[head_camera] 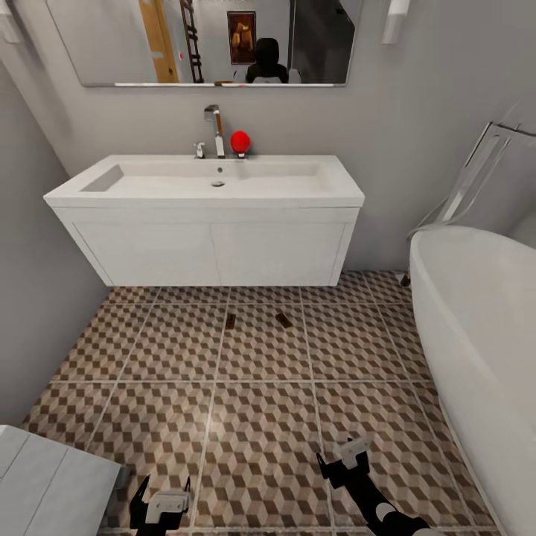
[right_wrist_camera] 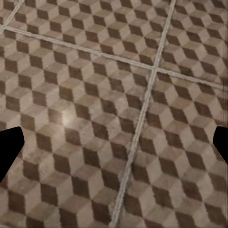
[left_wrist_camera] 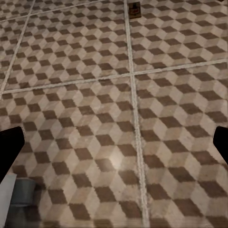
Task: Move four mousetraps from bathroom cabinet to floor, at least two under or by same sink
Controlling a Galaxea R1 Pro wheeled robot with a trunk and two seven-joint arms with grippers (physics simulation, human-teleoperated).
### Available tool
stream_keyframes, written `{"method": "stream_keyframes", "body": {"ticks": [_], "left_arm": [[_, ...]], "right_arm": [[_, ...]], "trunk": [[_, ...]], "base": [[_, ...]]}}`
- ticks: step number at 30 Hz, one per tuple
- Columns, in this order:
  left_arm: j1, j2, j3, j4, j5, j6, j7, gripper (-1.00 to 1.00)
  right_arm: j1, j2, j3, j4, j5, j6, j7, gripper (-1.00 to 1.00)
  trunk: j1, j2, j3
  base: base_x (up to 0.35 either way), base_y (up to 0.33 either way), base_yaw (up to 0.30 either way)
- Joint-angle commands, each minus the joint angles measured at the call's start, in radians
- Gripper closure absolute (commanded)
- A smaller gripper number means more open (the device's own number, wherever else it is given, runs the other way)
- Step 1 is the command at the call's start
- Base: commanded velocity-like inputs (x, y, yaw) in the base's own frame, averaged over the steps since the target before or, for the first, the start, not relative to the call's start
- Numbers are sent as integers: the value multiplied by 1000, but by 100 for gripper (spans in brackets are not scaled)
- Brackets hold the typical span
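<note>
I face the bathroom sink (head_camera: 205, 195), a wide white wall-hung basin with a chrome faucet (head_camera: 215, 131) and a small red ball (head_camera: 240, 141) beside it on the back ledge, under a mirror (head_camera: 201, 41). On the bathroom floor (head_camera: 260, 439), just in front of the sink's white front, lie two mousetraps: one (head_camera: 230, 321) near a grout line and the other (head_camera: 283, 319) just to its right, apart from each other and neither quite under the basin (both small and dark, details too fine to make out). My left wrist view catches one trap (left_wrist_camera: 135, 9) at the far edge of the tiles, lying by a grout line. My left pincer (head_camera: 161, 497) hangs low over the tiles near me, its dark fingers (left_wrist_camera: 9, 149) spread wide and holding nothing. My right pincer (head_camera: 342, 455) hovers over the floor further right, fingers (right_wrist_camera: 8, 147) likewise spread wide and empty, with bare cube-patterned tile between them. A white bathtub (head_camera: 484, 327) curves along my right side, and a white unit (head_camera: 45, 476) sits at my near left.
</note>
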Motion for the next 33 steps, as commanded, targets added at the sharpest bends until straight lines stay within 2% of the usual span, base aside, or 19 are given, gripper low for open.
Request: {"method": "stream_keyframes", "body": {"ticks": [1, 3, 9, 17, 23, 26, 28, 33], "left_arm": [[-1, 1, -9, 4, 8, 7, 0, -100], [4, 5, -8, 4, 9, 20, 0, -100], [48, 40, -7, 4, 11, 22, 0, -100], [76, 52, -5, 3, 16, 19, 2, -100], [90, 54, -3, 3, 18, 20, 3, -100], [95, 53, -3, 3, 19, 22, 4, -100], [98, 52, -2, 4, 20, 25, 5, -100], [100, 52, -1, 4, 24, 27, 8, -100]], "right_arm": [[0, -5, 8, 1, -8, -3, 2, -100], [0, -12, 8, 1, -9, -3, 1, -100], [18, -17, 7, 2, -10, -5, 1, -100], [69, -24, 7, 3, -24, -35, 1, -100], [134, -33, 6, 4, -36, -51, -3, -100], [168, -55, 6, 4, -59, -53, -7, -100], [179, -62, 6, 3, -101, -53, -8, -100], [184, -55, 5, 3, -156, -52, -9, -100]], "trunk": [[-4, 7, 3], [-12, 21, 9], [-35, 63, 28], [-65, 119, 53], [-88, 161, 72], [-100, 182, 81], [-108, 196, 87], [-127, 231, 103]], "base": [[0, 0, 0], [0, 0, 0], [0, 0, 0], [0, 0, 0], [0, 0, 0], [0, 0, 0], [0, 0, 0], [0, 0, 0]]}}
